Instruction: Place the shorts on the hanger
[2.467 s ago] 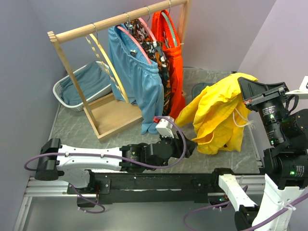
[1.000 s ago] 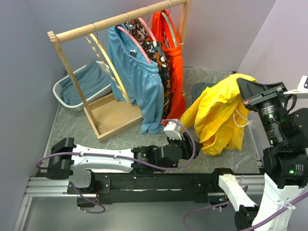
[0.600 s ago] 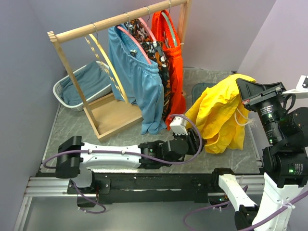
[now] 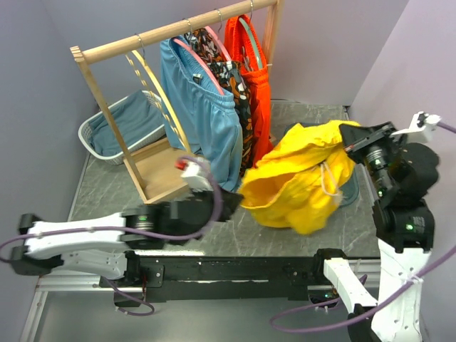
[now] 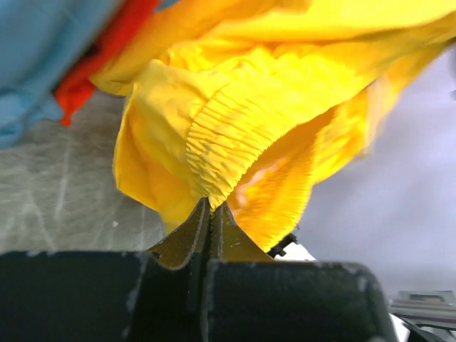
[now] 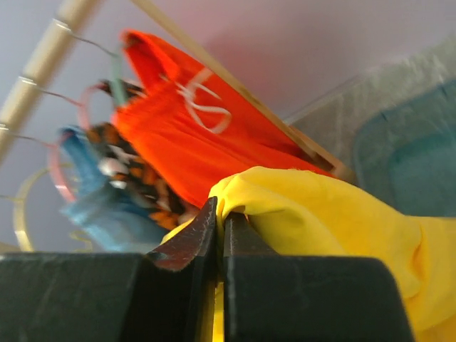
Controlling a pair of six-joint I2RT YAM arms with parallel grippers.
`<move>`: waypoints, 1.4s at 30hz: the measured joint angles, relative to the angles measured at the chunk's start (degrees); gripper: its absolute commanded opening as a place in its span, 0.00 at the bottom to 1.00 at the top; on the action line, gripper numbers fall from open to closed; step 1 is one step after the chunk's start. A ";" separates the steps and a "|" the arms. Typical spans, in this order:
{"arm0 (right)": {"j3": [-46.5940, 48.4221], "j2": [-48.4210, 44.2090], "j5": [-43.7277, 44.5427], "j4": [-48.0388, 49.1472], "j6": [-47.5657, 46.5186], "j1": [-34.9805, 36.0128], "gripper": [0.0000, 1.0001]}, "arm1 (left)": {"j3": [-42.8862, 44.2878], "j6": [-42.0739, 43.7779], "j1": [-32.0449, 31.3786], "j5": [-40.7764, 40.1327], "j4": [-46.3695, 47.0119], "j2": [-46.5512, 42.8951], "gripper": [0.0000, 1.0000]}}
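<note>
top external: i see shorts (image 4: 299,182) bunched up between both arms, over table (image 4: 107,187), just right of rack (image 4: 171,30). can't tell if low end touches table. left wrist cam: left gripper (image 5: 211,211) pinched tight on elastic waistband. right wrist cam: right gripper (image 6: 219,217) clamped on yellow edge too. hanger (image 4: 152,89) hangs on rack rail, left of light blue shorts (image 4: 206,114), well apart from yellow pair. left arm blurry in top view.
</note>
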 measured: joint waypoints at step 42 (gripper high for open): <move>-30.93 -10.03 8.02 8.17 -13.94 43.76 0.88 | 6.60 1.75 12.94 0.72 -37.33 -3.52 0.01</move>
